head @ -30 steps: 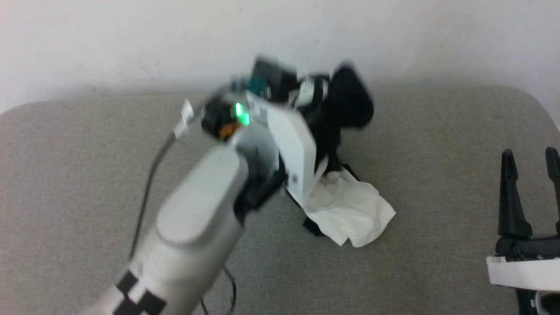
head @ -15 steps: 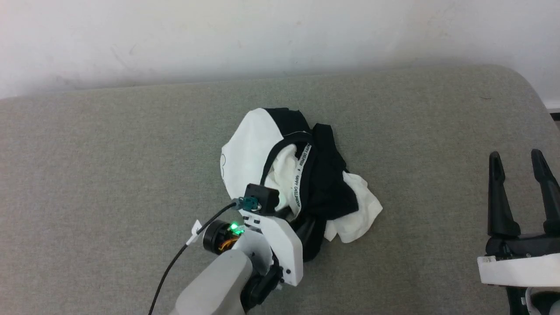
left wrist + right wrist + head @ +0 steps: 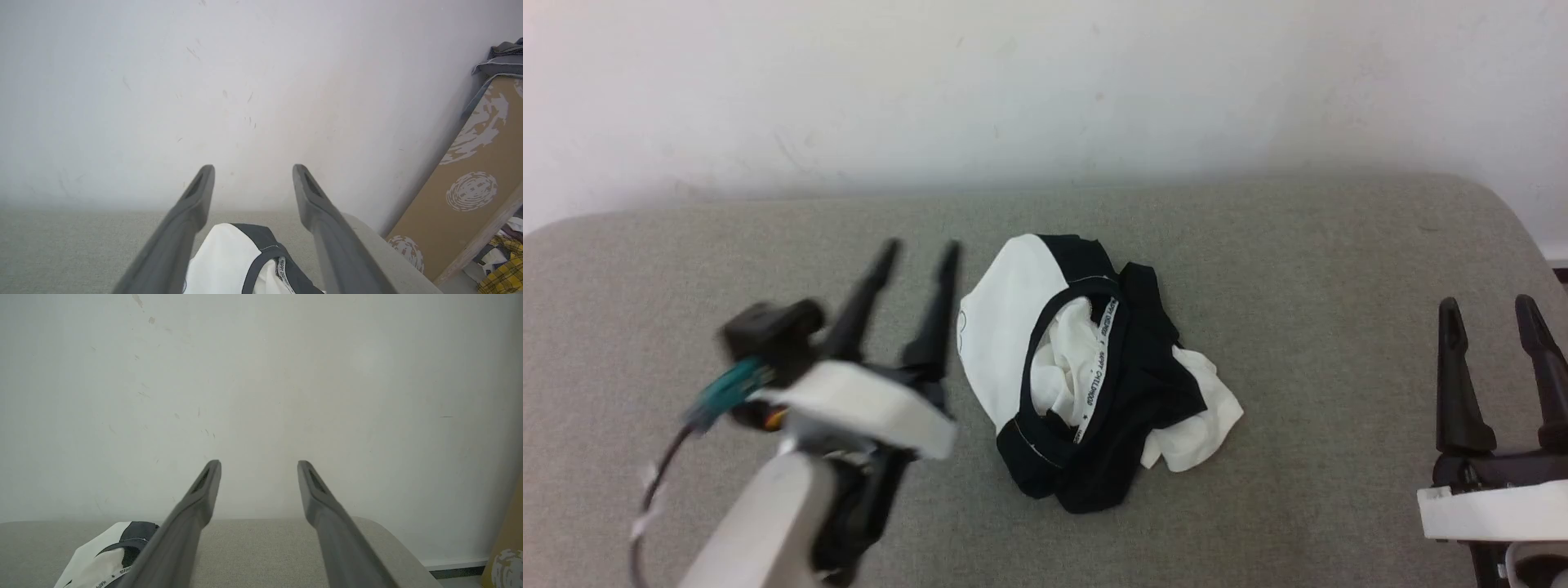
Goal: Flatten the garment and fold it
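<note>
A crumpled black-and-white garment [image 3: 1094, 384] lies bunched in the middle of a grey padded surface [image 3: 1298, 261] in front of a pale wall. My left gripper [image 3: 920, 245] hovers just beside its left edge, fingers spread and empty. My right gripper [image 3: 1486, 302] sits well apart to the right, fingers likewise spread, holding nothing.

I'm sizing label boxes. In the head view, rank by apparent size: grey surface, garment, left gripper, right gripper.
1. grey surface, largest by far.
2. garment, crumpled near the middle.
3. left gripper and right gripper: their fingers look alike in size and the left is blurred, so I won't rank them.
</note>
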